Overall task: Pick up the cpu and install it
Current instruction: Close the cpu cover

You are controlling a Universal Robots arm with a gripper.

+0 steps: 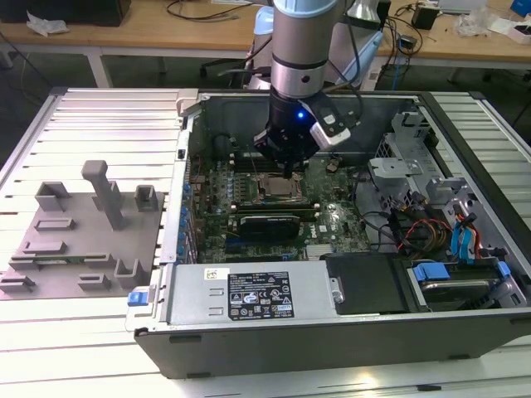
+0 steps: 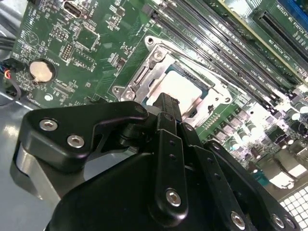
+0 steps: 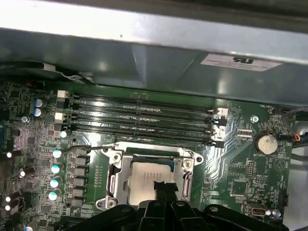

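Note:
The cpu (image 1: 275, 190) lies flat inside the metal socket frame (image 1: 259, 179) on the green motherboard, its silvery top facing up. My gripper (image 1: 289, 172) hangs just above the cpu's edge, inside the open computer case. In the second wrist view the black fingers meet at a single tip (image 2: 167, 99) over the bright cpu (image 2: 182, 85). The first wrist view shows the gripper (image 3: 164, 186) shut, with nothing between the fingertips, over the near edge of the cpu (image 3: 147, 173). The socket frame (image 3: 118, 169) surrounds the chip on all sides.
Memory slots (image 3: 144, 118) run beside the socket. A graphics card (image 1: 267, 222) and the power supply (image 1: 249, 294) sit nearer the case front. Cables and drive bays (image 1: 440, 232) crowd the exterior view's right. A grey fixture tray (image 1: 75, 240) lies on the slatted table at the left.

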